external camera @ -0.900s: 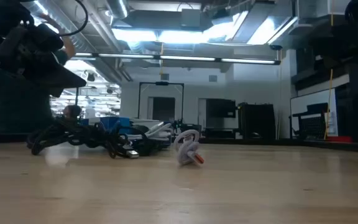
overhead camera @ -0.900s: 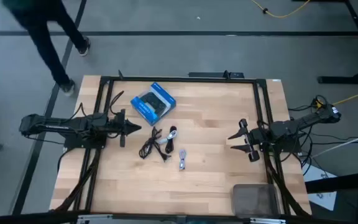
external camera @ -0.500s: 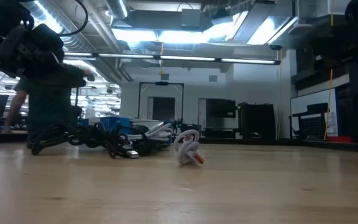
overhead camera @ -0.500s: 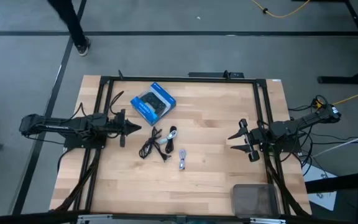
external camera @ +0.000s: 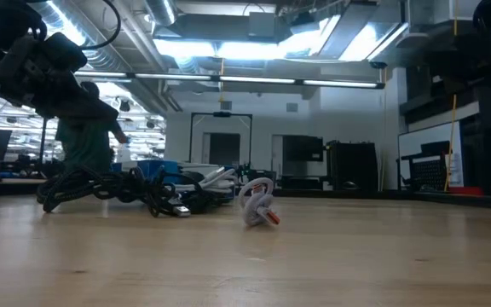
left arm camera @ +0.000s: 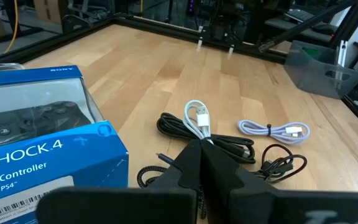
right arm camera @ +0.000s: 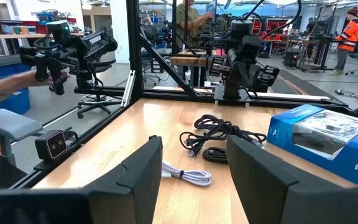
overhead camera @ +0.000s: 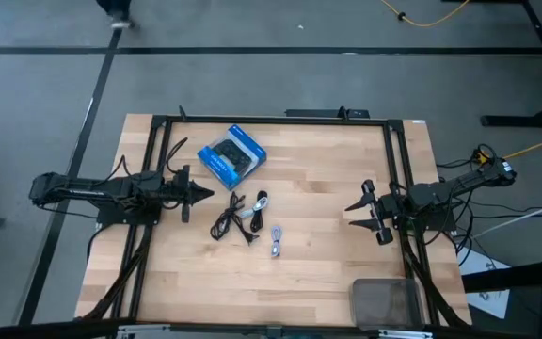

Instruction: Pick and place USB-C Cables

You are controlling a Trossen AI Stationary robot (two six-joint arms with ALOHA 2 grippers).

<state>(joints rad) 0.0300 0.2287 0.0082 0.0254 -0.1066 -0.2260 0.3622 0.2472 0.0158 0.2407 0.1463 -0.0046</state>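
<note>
The USB-C cables lie loose on the wood near the table's middle. There is a black tangle (overhead camera: 225,223), a black coil with a white cord across it (overhead camera: 259,201) and a small white-grey coil (overhead camera: 277,242). The left wrist view shows the white cord (left arm camera: 197,117), the white-grey coil (left arm camera: 272,129) and a black cable (left arm camera: 282,165). My left gripper (overhead camera: 207,195) is shut and hovers just left of the cables. My right gripper (overhead camera: 357,215) is open near the table's right edge, well away from them, with the white-grey coil (right arm camera: 189,175) ahead of it.
A blue game-controller box (overhead camera: 232,157) sits toward the far edge, close to my left gripper. A grey bin (overhead camera: 387,303) stands at the near right corner. A black frame (overhead camera: 271,120) runs along the table's edges. A yellow cord (overhead camera: 422,17) lies on the floor beyond.
Neither arm has moved and the cables lie as before. A person beyond the far left corner has walked on and is almost out of the high view.
</note>
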